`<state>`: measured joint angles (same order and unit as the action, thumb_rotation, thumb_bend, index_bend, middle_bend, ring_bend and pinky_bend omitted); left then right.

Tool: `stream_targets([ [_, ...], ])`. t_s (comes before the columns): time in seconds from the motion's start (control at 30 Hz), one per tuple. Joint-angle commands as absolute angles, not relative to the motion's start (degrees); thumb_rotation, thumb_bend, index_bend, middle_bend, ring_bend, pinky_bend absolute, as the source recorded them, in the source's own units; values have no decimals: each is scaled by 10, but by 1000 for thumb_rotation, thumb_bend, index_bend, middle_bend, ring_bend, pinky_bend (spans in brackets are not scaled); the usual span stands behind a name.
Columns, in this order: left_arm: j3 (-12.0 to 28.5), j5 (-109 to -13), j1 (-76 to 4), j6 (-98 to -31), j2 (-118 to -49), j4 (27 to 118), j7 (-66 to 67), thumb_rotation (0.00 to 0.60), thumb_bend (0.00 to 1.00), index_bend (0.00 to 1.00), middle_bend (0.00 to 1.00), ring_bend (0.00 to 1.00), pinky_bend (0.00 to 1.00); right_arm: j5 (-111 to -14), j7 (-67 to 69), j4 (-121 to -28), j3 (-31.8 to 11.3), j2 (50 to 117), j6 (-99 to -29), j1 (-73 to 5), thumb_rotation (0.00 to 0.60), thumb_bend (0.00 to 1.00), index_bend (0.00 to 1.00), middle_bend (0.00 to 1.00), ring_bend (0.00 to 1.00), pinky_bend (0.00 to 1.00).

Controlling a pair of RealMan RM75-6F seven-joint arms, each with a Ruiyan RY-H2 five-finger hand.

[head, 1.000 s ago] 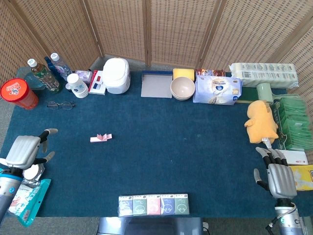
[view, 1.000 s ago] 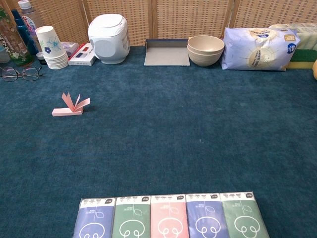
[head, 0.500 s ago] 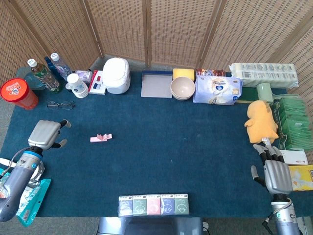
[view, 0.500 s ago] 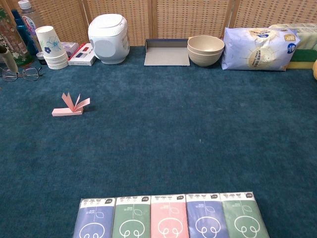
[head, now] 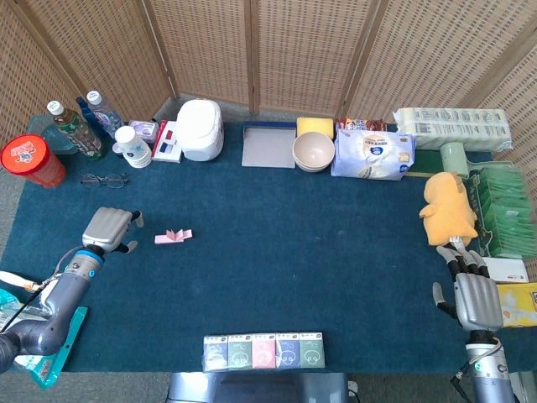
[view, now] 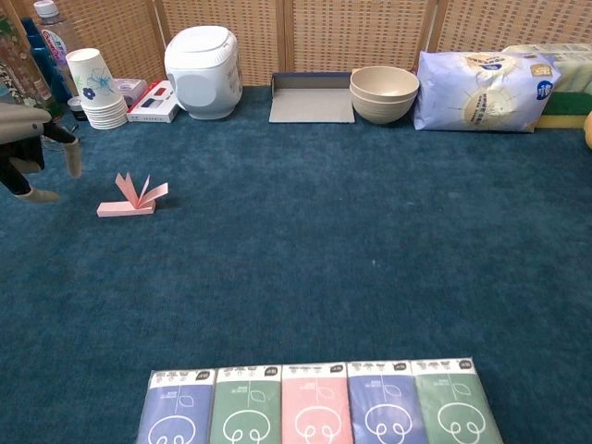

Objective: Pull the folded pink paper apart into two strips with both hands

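The folded pink paper (head: 174,237) lies on the blue cloth at the left, its loose flaps standing up; the chest view shows the same pink paper (view: 135,197). My left hand (head: 109,228) hovers just to the left of it, fingers apart, holding nothing; the chest view catches that left hand (view: 32,148) at its left edge. My right hand (head: 476,299) is far off at the table's right front corner, fingers extended and empty. It is outside the chest view.
Several tissue packs (head: 263,351) line the front edge. A white rice cooker (head: 200,128), grey tray (head: 269,146), bowls (head: 313,151) and a blue bag (head: 372,154) stand along the back. Bottles, paper cups (head: 132,146) and glasses (head: 104,180) sit back left. A yellow plush toy (head: 450,207) lies right.
My left hand has moved right and forward from the table's left edge to just beside the pink paper. The right hand has barely shifted. The paper lies as before.
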<state>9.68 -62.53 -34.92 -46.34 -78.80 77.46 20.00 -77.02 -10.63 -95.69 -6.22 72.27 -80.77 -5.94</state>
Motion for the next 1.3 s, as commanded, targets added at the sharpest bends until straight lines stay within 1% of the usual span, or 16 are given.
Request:
stream_targets([
  [0.03,94,-619,-356,-465,-800,767,208,600,259,433,989,1000,954,-769,-106,-956,-62,723,-807,-59,600,480,157,235,127,125],
  [0.27,94,-604,-368,-468,-827,747,214,600,270,464,989,1000,954,-767,-105,-954,-62,723,-808,-59,600,480,157,235,127,125],
  [0.5,94,-594,-382,-470,-853,728,217,600,270,468,990,1000,954,-762,-103,-952,-61,721,-810,-56,600,480,157,235,127,125],
  [1.3,79,-574,-403,-471,-884,706,226,600,270,463,990,1000,954,-762,-94,-950,-59,714,-820,-47,600,480,153,235,127,125],
])
